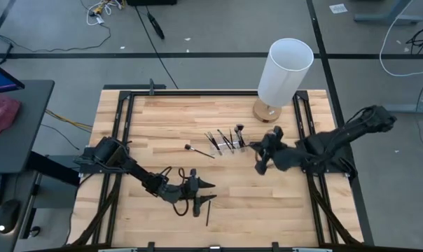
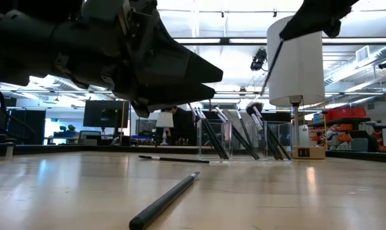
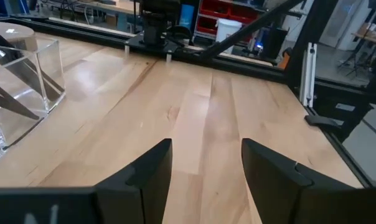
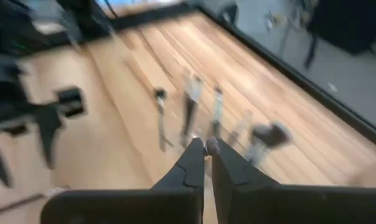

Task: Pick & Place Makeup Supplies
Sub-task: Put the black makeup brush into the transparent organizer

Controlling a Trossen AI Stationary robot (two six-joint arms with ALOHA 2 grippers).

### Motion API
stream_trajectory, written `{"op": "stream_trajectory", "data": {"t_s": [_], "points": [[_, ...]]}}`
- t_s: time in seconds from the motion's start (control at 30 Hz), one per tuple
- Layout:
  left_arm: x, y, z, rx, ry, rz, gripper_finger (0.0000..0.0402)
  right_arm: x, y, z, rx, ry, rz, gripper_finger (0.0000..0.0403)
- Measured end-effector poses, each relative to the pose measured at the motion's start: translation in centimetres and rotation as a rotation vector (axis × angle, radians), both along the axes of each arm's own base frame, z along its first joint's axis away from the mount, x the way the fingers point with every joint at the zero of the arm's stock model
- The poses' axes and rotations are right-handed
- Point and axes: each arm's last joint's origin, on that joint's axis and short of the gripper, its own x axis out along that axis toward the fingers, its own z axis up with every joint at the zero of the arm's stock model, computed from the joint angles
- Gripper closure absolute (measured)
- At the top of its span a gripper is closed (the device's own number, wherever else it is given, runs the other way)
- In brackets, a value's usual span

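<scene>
While both arms hang over the surface [image 1: 148, 126]:
Left pincer [image 1: 206, 190]: apart, above a loose brush [image 1: 209, 210].
Right pincer [image 1: 260, 165]: clamped on a brush [image 4: 211, 147].

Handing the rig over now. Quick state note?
Left gripper: open, empty, low over the table's near side.
Right gripper: shut on what looks like a thin brush, raised beside the clear holder.
Done: several brushes stand tilted in the holder.
Left: the near brush lies flat by the left gripper, and the far brush lies flat just left of the holder. The held one is not yet placed.
The white lamp stands behind the holder.
</scene>
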Motion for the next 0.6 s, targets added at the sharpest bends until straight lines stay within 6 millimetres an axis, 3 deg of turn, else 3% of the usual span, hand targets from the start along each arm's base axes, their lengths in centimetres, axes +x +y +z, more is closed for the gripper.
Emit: {"op": "stream_trajectory", "data": {"t_s": [0.13,0.33,0.6], "points": [[0.0,0.0,-0.1,0.004,0.007,0.0,0.0206,0.2,-2.4,0.7,0.036,0.116,-0.057,0.0397],[0.0,0.0,-0.1,0.004,0.011,0.0,0.0207,0.8,-5.8,0.3,0.127,0.213,-0.055,0.0396],[0.0,0.0,-0.2,0.001,0.014,0.001,0.0207,2.2,-8.4,-1.2,0.2,0.306,-0.028,0.0396]]}}
